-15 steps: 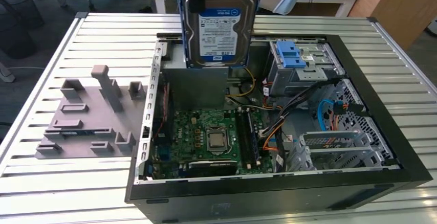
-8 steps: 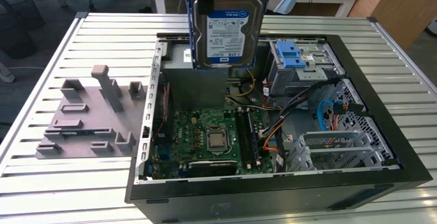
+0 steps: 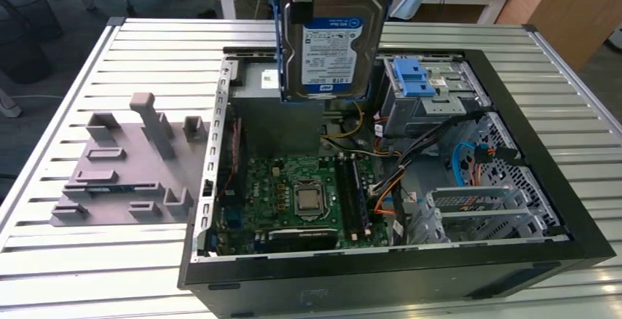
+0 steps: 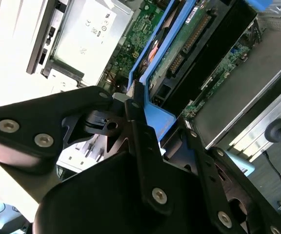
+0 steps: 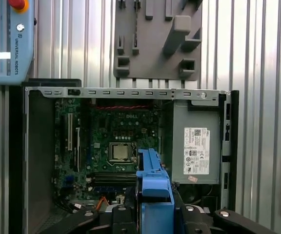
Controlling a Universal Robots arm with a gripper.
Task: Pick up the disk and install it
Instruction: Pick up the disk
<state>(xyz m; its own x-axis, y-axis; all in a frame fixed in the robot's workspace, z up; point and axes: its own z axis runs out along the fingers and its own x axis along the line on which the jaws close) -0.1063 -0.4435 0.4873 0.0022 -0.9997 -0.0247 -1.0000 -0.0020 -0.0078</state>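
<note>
Slatted metal worktop carries a grey slotted stand at the exterior view's left, then an open computer case holding a motherboard and a drive cage. Above the case the fingers clamp the disk, which hangs upright with its label outward. The first wrist view adds the power supply inside the case.

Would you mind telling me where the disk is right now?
The gripper holds the disk upright above the open computer case, to the exterior view's left of the blue drive bay latch.
</note>
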